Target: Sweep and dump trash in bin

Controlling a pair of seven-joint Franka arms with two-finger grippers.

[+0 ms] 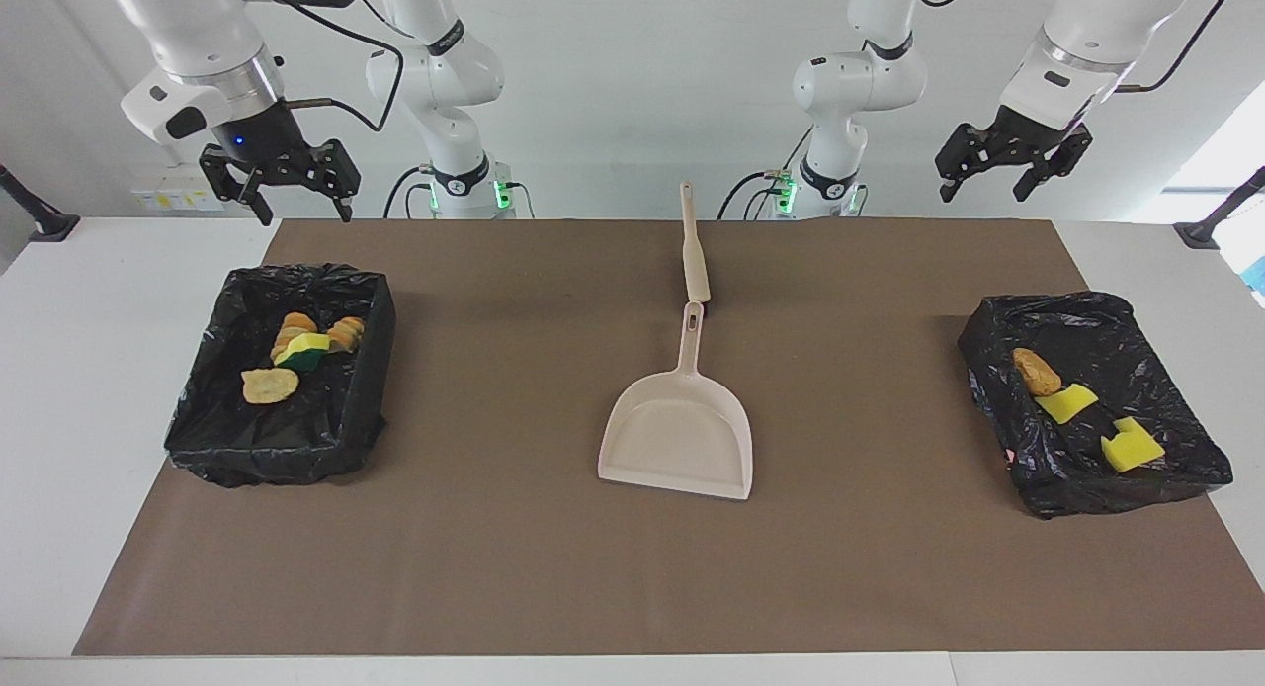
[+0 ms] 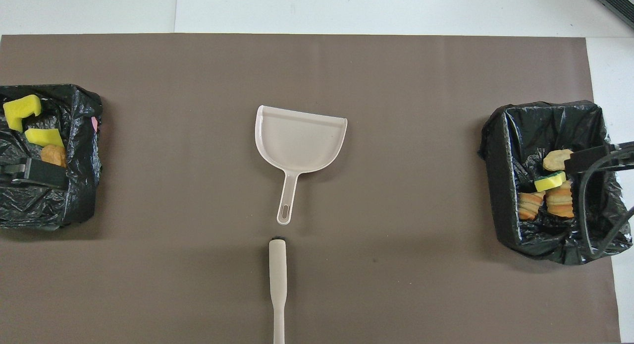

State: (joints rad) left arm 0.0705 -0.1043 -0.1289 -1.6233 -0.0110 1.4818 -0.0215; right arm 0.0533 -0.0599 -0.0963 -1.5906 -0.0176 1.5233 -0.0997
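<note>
The trash lies in two black-lined bins. Several tan and orange scraps [image 1: 267,385] and a yellow-green sponge [image 1: 304,350] are in the bin [image 1: 371,389] at the right arm's end. An orange-brown scrap [image 1: 1036,372] and two yellow pieces [image 1: 1065,403] are in the bin [image 1: 998,409] at the left arm's end. My right gripper [image 1: 304,207] hangs open and empty, high over the table edge by its bin. My left gripper [image 1: 988,184] hangs open and empty, high over the table's edge at its own end.
A beige dustpan [image 1: 682,439] lies empty on the brown mat [image 1: 494,567] at the table's middle, its handle toward the robots. A beige brush handle [image 1: 694,251] lies in line with it, nearer to the robots. White table borders the mat.
</note>
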